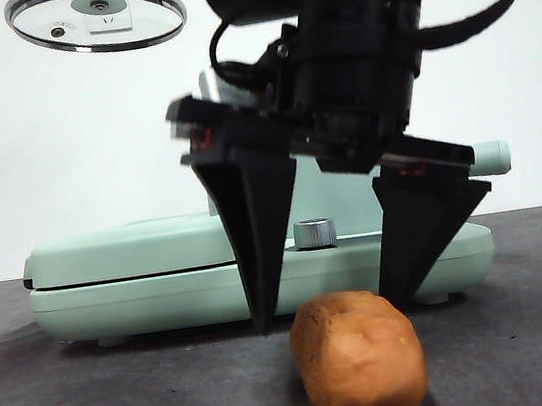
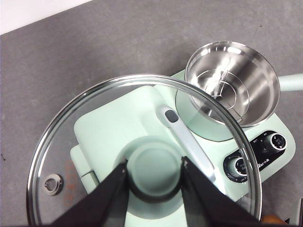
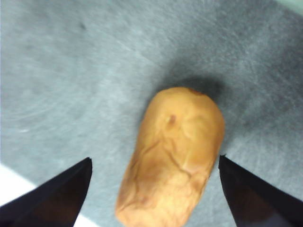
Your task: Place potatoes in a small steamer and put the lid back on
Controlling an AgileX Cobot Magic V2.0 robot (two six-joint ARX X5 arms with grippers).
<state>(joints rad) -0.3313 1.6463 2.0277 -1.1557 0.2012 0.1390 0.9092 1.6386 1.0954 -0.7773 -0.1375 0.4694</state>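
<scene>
The orange-brown potato (image 1: 358,354) lies on the dark table near the front; it also shows in the right wrist view (image 3: 173,153). My right gripper (image 1: 332,314) is open, its jaws standing low on either side of the potato's far end, apart from it. My left gripper (image 2: 155,177) is shut on the green knob of the glass lid (image 2: 85,137) and holds it high in the air; the lid (image 1: 95,16) shows at the top left of the front view. The small steamer (image 2: 232,85) stands open below, its steel inside empty, mostly hidden behind the right arm in the front view.
The flat mint-green griddle (image 1: 130,278) with its closed cover stands behind the potato across the table. Its chrome handle (image 2: 187,142) and control knobs (image 2: 277,140) show under the lid. The steamer's green handle end (image 1: 492,157) sticks out at the right.
</scene>
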